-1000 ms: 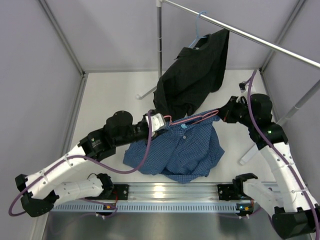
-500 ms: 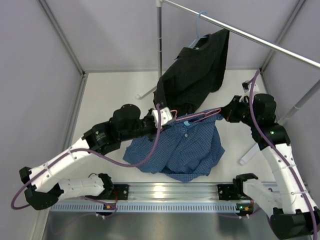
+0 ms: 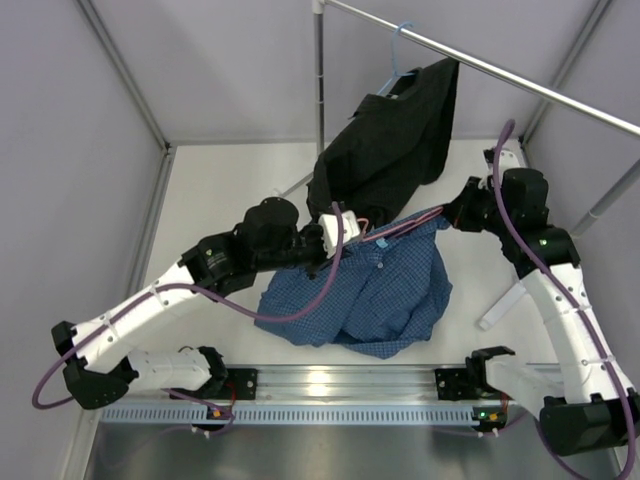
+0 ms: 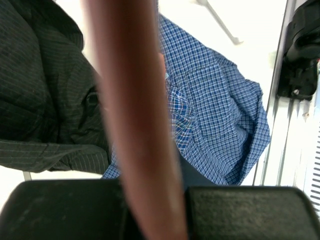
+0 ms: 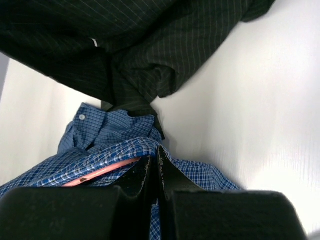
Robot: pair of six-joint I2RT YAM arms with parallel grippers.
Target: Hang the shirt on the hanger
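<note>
The blue checked shirt (image 3: pixel 375 295) hangs bunched below the pink hanger (image 3: pixel 405 224), which runs between my two grippers above the table. My left gripper (image 3: pixel 347 228) is shut on the hanger; in the left wrist view the hanger is a blurred pink bar (image 4: pixel 131 100) passing between the fingers, with the shirt (image 4: pixel 220 115) below. My right gripper (image 3: pixel 455 214) is shut on the shirt's shoulder fabric (image 5: pixel 125 150) at the hanger's other end. There the pink wire (image 5: pixel 102 172) sits inside the cloth. The collar (image 5: pixel 100 125) lies open beyond it.
A black shirt (image 3: pixel 390 150) hangs on a light blue hanger (image 3: pixel 400 45) from a metal rail (image 3: pixel 520 80), close behind both grippers; it also shows in the left wrist view (image 4: pixel 45 90) and the right wrist view (image 5: pixel 125 45). A rack post (image 3: pixel 319 90) and white foot (image 3: pixel 497 310) stand nearby.
My left gripper has moved right and away with the hanger's end. My right gripper has risen slightly. The hanger and the shirt's top have lifted and shifted right.
</note>
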